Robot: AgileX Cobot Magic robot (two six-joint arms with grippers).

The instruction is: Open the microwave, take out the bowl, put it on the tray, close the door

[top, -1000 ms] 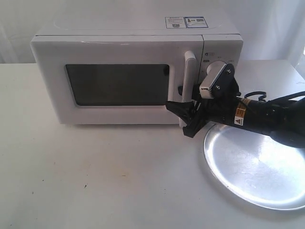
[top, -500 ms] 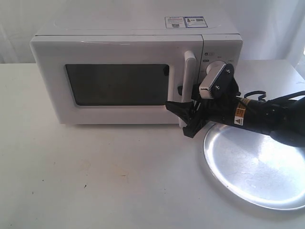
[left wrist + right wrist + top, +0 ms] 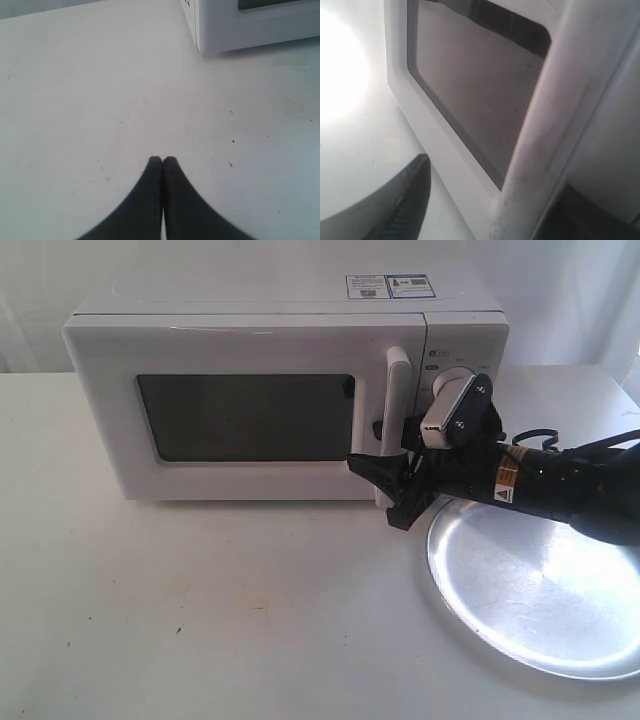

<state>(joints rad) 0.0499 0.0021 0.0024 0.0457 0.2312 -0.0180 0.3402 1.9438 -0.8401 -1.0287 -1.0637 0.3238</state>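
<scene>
We see the large white boxy microwave [image 3: 280,340] in the upper middle of the exterior view, its white dark-windowed door [image 3: 240,350] looking shut. The black right gripper [image 3: 375,490] straddles the lower end of the vertical white bar handle [image 3: 395,390], jaws apart and unclamped. The round silver metal tray [image 3: 540,590] lies lower right on the white worktop [image 3: 200,610]. The left gripper [image 3: 162,160] is clenched on nothing above the worktop.

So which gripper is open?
The right gripper: its jaws are spread either side of the door handle. The left gripper has its tips pressed together above the table.
</scene>
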